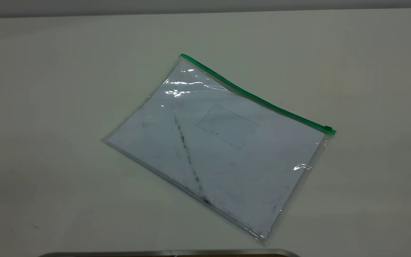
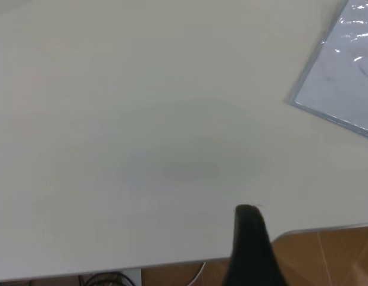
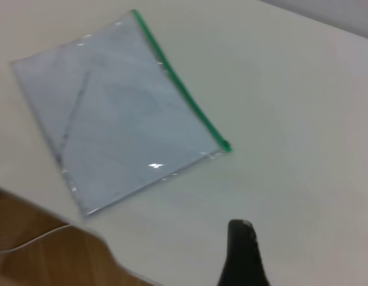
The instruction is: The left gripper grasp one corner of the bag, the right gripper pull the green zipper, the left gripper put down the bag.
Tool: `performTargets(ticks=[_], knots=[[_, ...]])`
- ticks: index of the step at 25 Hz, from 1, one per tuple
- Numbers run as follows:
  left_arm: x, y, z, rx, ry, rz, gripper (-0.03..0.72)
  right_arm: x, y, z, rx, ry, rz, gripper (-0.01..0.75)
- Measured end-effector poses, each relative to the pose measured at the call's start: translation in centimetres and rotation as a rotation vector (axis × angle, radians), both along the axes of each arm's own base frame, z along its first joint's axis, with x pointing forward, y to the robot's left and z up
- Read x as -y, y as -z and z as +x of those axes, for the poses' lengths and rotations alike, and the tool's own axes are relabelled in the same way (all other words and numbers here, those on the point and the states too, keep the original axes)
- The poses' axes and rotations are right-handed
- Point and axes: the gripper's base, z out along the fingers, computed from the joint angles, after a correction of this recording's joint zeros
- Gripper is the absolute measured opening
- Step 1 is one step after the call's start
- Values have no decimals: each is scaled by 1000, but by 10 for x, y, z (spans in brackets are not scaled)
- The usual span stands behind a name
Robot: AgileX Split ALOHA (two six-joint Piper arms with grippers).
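The bag (image 1: 219, 150) lies flat on the white table, a clear pouch holding a white sheet with a dark diagonal smudge. The green zipper (image 1: 255, 98) runs along its far long edge, with the slider tab (image 1: 328, 128) at the right end. The green-tipped corner of the bag (image 1: 183, 56) points to the right. Neither gripper shows in the exterior view. My left gripper (image 2: 248, 210) appears as one black wedge over the table's edge, far from the bag (image 2: 345, 77). My right gripper (image 3: 240, 225) is also a single wedge, short of the bag (image 3: 118, 107) and the zipper (image 3: 181, 86).
The table's near edge has a metal rim (image 1: 170, 252). Wooden floor (image 2: 333, 256) shows beyond the edge under the left gripper. A pale cable (image 3: 29, 244) lies on the floor by the table corner in the right wrist view.
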Motion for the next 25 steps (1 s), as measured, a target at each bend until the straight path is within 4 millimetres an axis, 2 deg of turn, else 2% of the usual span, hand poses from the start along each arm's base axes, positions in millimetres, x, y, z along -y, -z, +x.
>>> performTargets(ticks=[8, 15, 25], knots=[[0, 0, 0, 0, 0, 0, 582, 0, 0, 3, 0, 141, -3, 585], [0, 0, 0, 0, 0, 0, 582, 10, 3, 4, -19, 297, 36, 585], [0, 0, 0, 0, 0, -1, 582, 12, 3, 5, -20, 328, 46, 585]])
